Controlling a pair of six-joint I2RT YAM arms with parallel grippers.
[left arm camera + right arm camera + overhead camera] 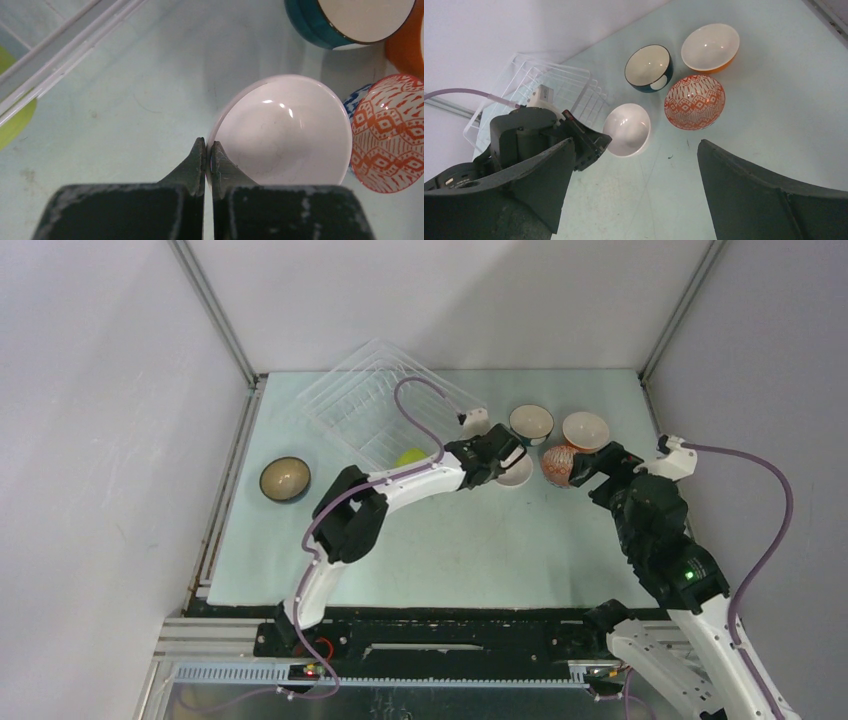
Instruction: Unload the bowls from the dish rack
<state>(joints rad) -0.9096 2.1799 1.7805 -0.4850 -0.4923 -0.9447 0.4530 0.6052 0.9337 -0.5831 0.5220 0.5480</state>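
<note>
The left gripper [206, 150] is pinched nearly shut on the near rim of the white bowl [285, 132], which sits outside the dish rack [370, 400], to its right and just beside the patterned bowl [390, 132]. The right gripper [636, 145] is spread wide, holds nothing, and hovers near the patterned bowl. The teal bowl [531, 423] and orange bowl [586, 429] stand side by side behind these; the lime green bowl [408, 457] sits at the rack's near corner, and a dark bowl [285, 479] stands alone left of the rack.
</note>
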